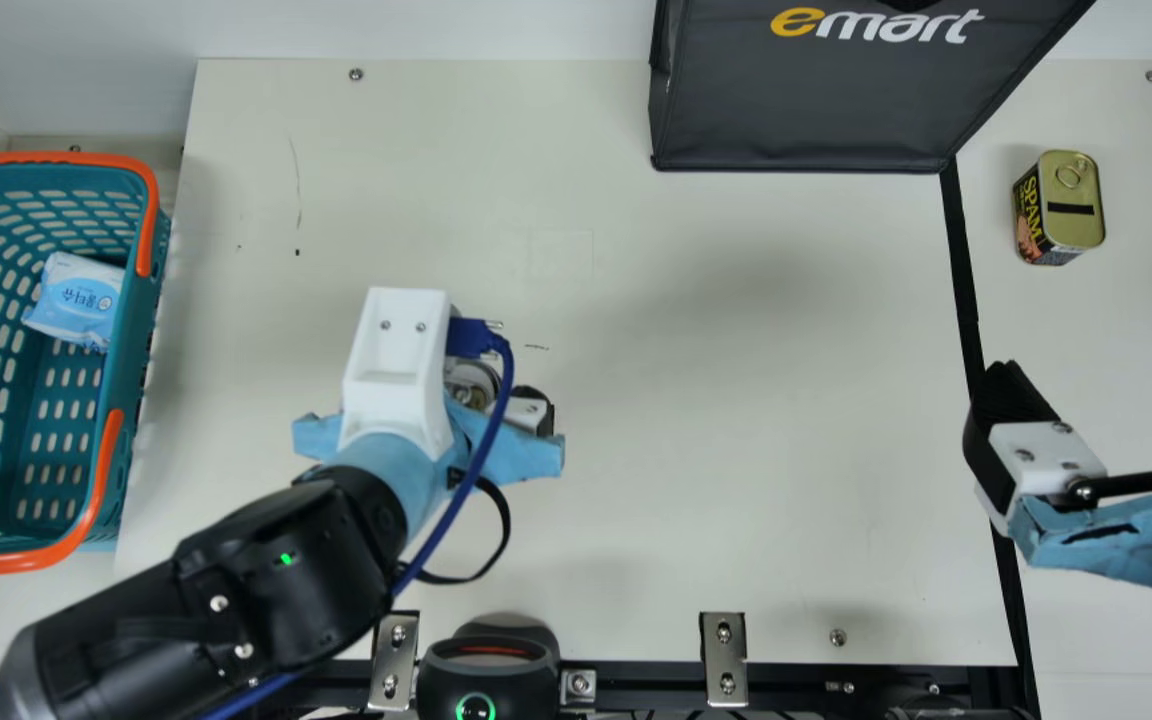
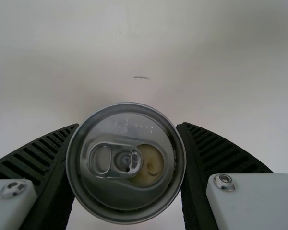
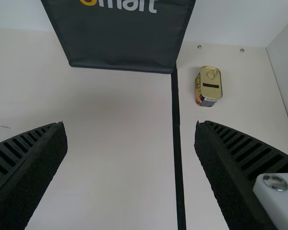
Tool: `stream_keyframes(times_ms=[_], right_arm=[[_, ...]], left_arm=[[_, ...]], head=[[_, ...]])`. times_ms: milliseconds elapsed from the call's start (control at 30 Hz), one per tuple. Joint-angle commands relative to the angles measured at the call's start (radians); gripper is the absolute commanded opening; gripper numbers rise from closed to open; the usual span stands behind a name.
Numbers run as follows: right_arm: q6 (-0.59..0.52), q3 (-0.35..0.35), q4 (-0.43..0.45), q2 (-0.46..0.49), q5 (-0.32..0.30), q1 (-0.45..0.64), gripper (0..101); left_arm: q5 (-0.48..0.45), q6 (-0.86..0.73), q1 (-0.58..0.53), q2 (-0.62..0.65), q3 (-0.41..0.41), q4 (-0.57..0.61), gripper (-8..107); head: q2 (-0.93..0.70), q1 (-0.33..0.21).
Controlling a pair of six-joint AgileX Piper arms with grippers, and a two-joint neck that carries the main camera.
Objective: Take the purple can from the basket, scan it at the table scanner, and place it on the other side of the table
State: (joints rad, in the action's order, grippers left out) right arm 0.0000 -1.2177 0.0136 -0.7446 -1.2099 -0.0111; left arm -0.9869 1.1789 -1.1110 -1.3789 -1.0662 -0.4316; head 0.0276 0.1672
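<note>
"Main view?"
"The left gripper (image 1: 528, 412) and the right gripper (image 1: 1102, 378) are hovering over the smooth cream table (image 1: 736, 420)."
"Left wrist view?"
"Ribbed black fingers (image 2: 206, 151) are pinching the round metal can (image 2: 122, 191) above the table."
"Right wrist view?"
"Ribbed fingers (image 3: 45, 153) are standing wide apart."

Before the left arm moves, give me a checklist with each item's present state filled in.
1. Can between the left gripper's fingers: ok
2. Can's side is purple: cannot tell; the wrist view shows its lid
3. Table scanner lit: ok, green light
4. Can at the scanner: not ok, held away from it
5. Right gripper open, nothing between its fingers: ok
6. Gold rectangular tin apart from the right gripper: ok
</note>
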Motion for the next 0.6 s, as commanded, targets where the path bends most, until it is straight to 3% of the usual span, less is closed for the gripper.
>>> stream_keyframes(times_ms=[0, 567], right_arm=[[0.0, 0.0, 0.0, 0.0, 0.0, 0.0, 95], [0.0, 0.0, 0.0, 0.0, 0.0, 0.0, 95]], left_arm=[[-0.007, 0.022, -0.027, -0.007, -0.005, -0.001, -8], [-0.036, 0.115, -0.143, -0.056, -0.007, 0.001, -8]], head=[[0.0, -0.029], [0.0, -0.029]])
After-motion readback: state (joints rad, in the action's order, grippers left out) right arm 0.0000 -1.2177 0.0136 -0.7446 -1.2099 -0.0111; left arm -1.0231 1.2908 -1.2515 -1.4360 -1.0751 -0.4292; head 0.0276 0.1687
